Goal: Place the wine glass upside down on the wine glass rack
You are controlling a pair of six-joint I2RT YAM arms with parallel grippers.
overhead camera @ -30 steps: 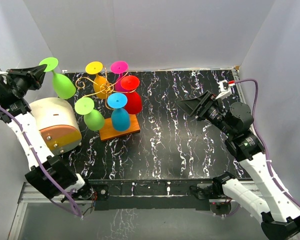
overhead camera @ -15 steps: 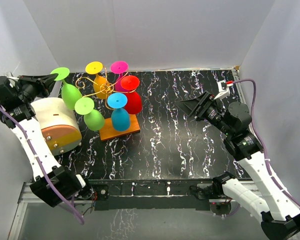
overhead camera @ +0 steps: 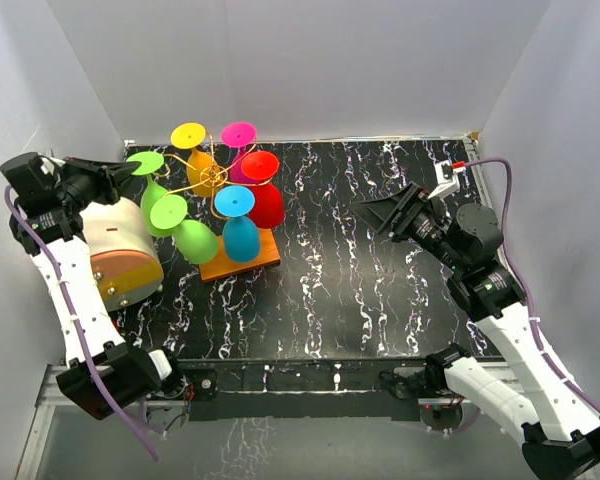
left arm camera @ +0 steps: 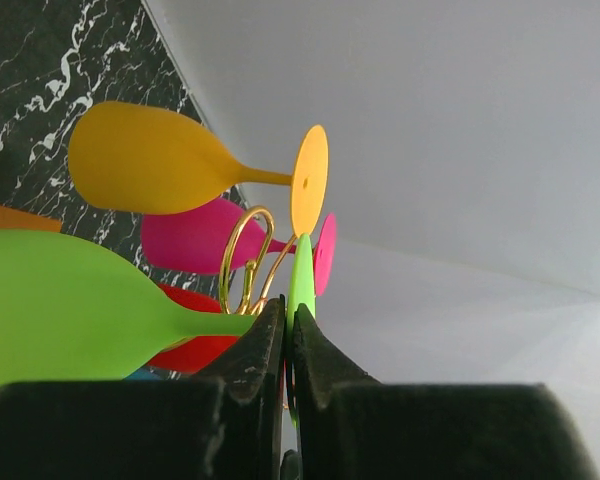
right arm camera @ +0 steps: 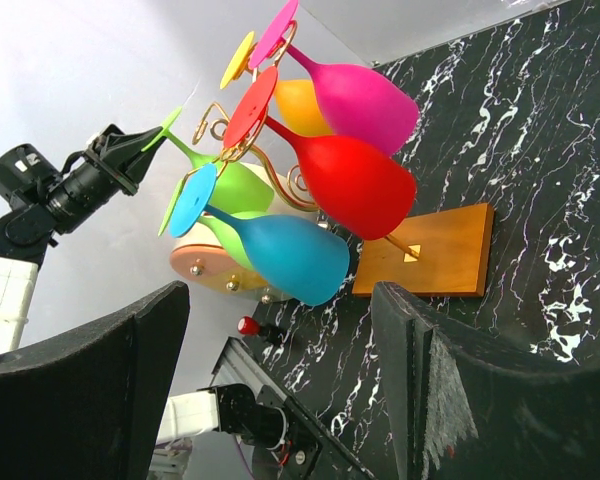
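Desk (overhead camera: 380,290): black top with white marble-like veining, glossy, closed in on three sides by plain matte white walls (overhead camera: 330,60). Right hand (overhead camera: 372,215): dark, two broad fingers spread wide apart, nothing between them, hovering over the right half of the desk well apart from the rack and pointing toward it. Domed box (overhead camera: 120,245): cream, smooth, with a peach-coloured face, at the left edge of the desk. Wine glass rack (overhead camera: 208,178): thin gold wire with curled loops on a central post, flat orange rectangular base (overhead camera: 248,262), standing toward the far left corner. Hung on it bowl-down: lime glass (overhead camera: 198,242), blue glass (overhead camera: 240,238), red glass (overhead camera: 266,205), yellow glass (overhead camera: 200,170), pink glass (overhead camera: 238,135), all opaque, smooth and matte, with flat round feet. Wine glass (left arm camera: 70,310): lime green, opaque, tilted with its foot up and bowl down, at the rack's left side just beside the gold loops; whether its stem sits in a loop cannot be told. Left hand (overhead camera: 123,169): black fingers pressed together, pinching the thin rim of that glass's foot, above the domed box.
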